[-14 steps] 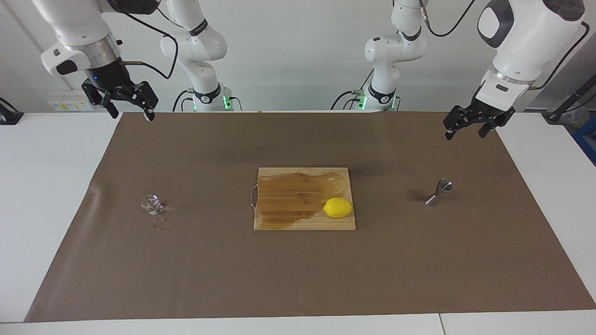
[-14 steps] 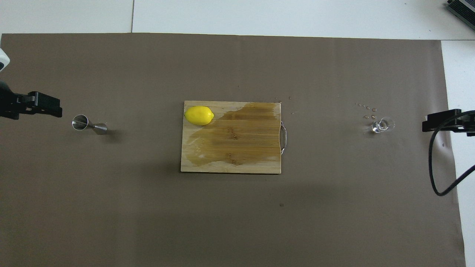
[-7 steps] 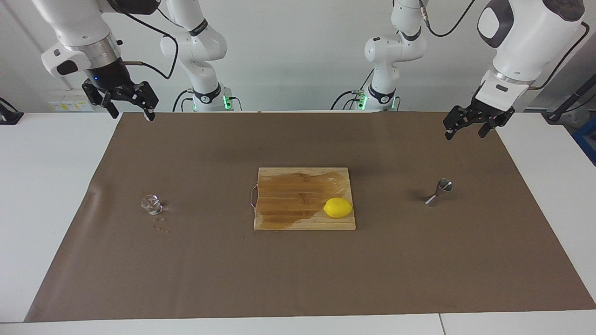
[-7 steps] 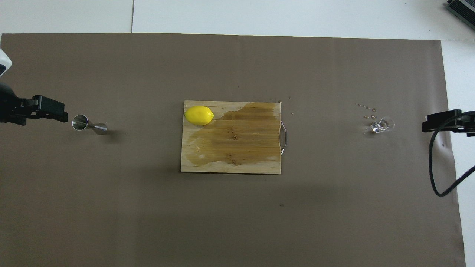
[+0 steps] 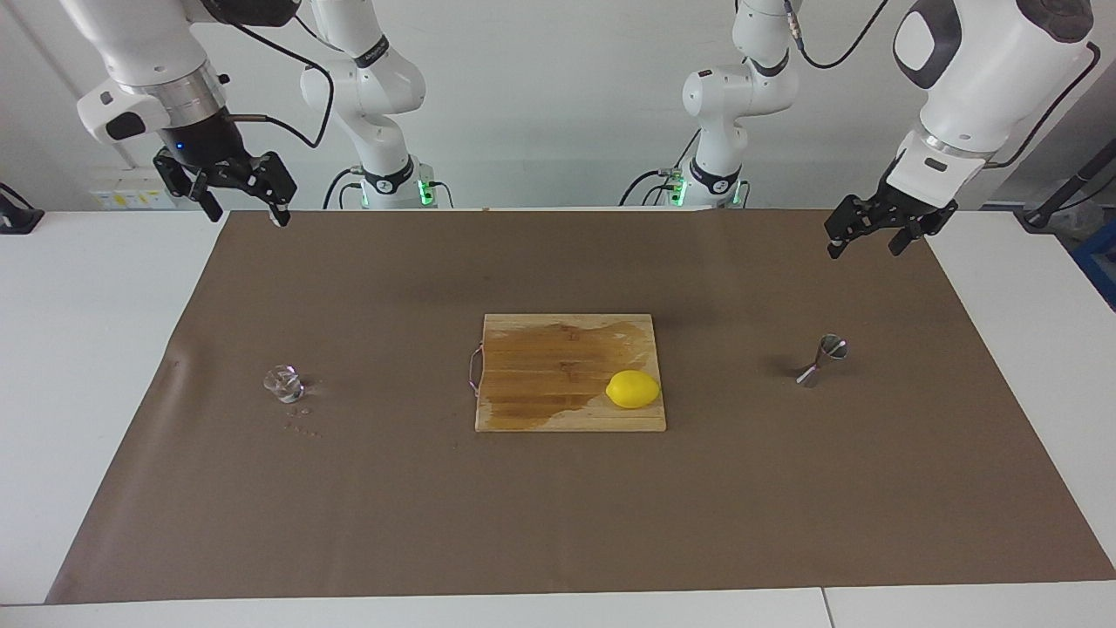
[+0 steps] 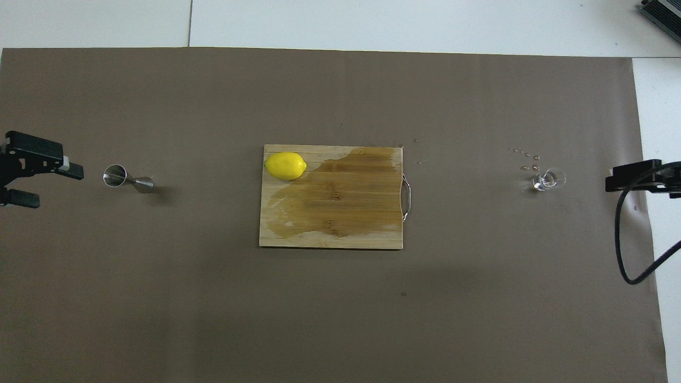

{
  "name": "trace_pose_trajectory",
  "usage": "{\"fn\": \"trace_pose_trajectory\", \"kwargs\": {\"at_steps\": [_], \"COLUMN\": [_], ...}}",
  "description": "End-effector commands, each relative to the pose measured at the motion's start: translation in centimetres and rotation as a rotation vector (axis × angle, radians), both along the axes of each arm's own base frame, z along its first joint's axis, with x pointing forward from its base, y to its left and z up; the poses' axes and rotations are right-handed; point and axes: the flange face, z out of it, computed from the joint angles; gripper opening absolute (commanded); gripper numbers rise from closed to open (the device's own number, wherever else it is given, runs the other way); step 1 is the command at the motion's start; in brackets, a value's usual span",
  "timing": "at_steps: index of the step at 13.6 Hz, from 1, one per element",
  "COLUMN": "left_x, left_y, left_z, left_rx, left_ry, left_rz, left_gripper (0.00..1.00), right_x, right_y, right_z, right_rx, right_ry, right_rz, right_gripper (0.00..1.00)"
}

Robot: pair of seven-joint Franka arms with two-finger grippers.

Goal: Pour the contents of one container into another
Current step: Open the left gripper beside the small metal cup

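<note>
Jigger [image 5: 822, 360] on mat, well below open L gripper [image 5: 866, 242].

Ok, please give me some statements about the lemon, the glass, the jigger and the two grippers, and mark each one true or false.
1. The lemon lies on the cutting board. True.
2. The left gripper holds the jigger. False: it is open and up in the air, and the jigger stands alone on the brown mat.
3. The glass tumbler stands on the mat toward the right arm's end of the table. True.
4. The right gripper is shut on the tumbler. False: it is open, raised and apart from the tumbler.
5. The cutting board has a wet-looking dark patch. True.
6. The jigger lies on the cutting board. False: it is on the mat, toward the left arm's end.
</note>
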Motion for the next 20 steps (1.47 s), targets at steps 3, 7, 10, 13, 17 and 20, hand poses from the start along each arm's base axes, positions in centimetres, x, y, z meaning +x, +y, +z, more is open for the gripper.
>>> {"fn": "trace_pose_trajectory", "kwargs": {"at_steps": [3, 7, 10, 13, 17, 20], "left_x": [1.7, 3.9, 4.6, 5.2, 6.3, 7.4], "left_y": [3.3, 6.3, 7.0, 8.2, 12.0, 12.3], "left_z": [-2.2, -5.2, -6.6, -8.6, -13.8, -16.8], "left_rx": [-0.176, -0.358, -0.442, -0.561, -0.663, -0.74], "left_ry": [0.265, 0.509, 0.629, 0.678, 0.752, 0.798], "left_rz": [0.307, 0.525, 0.599, 0.618, 0.666, 0.675], "left_gripper": [1.0, 1.0, 1.0, 1.0, 1.0, 1.0], "right_x": [-1.0, -1.3, -1.3, -1.2, -1.4, -1.3], "right_y": [0.1, 0.5, 0.7, 0.7, 0.8, 1.1], "right_z": [-0.5, -0.9, -1.0, -0.9, -0.9, -0.9], "right_rx": [0.028, 0.027, 0.029, 0.027, 0.03, 0.026], "right_ry": [-0.004, 0.005, 0.009, 0.006, 0.01, 0.009], "right_rz": [0.009, 0.023, 0.026, 0.026, 0.011, -0.001], "right_gripper": [1.0, 1.0, 1.0, 1.0, 1.0, 1.0]}}
